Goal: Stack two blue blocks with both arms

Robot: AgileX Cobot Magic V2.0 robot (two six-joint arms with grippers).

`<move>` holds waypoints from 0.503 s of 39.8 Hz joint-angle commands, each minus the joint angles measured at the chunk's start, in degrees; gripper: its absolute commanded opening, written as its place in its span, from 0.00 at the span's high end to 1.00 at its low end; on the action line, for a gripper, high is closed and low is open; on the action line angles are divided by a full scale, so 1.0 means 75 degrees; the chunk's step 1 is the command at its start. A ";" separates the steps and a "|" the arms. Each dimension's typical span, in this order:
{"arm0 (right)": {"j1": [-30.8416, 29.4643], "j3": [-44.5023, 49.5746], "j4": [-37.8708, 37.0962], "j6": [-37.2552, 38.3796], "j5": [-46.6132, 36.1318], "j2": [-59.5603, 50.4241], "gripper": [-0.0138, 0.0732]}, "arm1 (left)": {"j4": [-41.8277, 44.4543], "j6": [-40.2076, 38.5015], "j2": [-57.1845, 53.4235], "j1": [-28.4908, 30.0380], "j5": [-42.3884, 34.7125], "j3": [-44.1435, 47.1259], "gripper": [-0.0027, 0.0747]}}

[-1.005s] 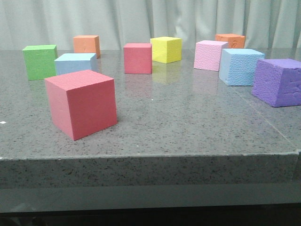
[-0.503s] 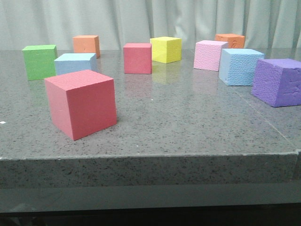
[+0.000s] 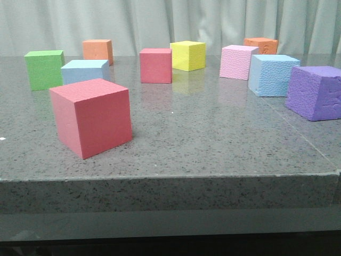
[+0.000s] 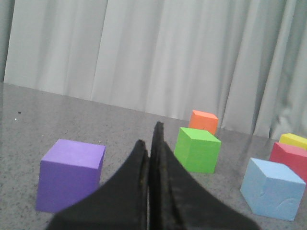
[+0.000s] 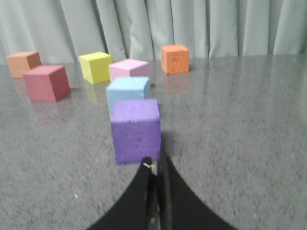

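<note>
Both grippers, the left [image 4: 152, 143] and the right [image 5: 155, 167], had their fingers pressed together on nothing. One blue block [image 3: 85, 71] sat on the table [image 3: 213, 138] at far left beside a green cube [image 3: 45, 69]; the pebbly blue block [image 3: 273, 75] stood at far right, between a pink cube [image 3: 238, 62] and a purple cube [image 3: 315, 93].

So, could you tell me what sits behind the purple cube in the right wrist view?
Directly behind the purple cube stands a light blue cube, its lower part hidden; the pink cube sits farther back.

The table's [image 3: 213, 144] middle and front-right corner lie open — a large red cube [image 3: 91, 117] blocks the front-left, and a purple cube [image 3: 315, 92] crowds the right edge.
</note>
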 commanded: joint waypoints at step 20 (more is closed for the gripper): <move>-0.0022 -0.3904 -0.0627 -0.0100 0.1426 0.2825 0.92 | 0.1008 0.0012 0.2972 -0.0036 0.1830 -0.3672 0.99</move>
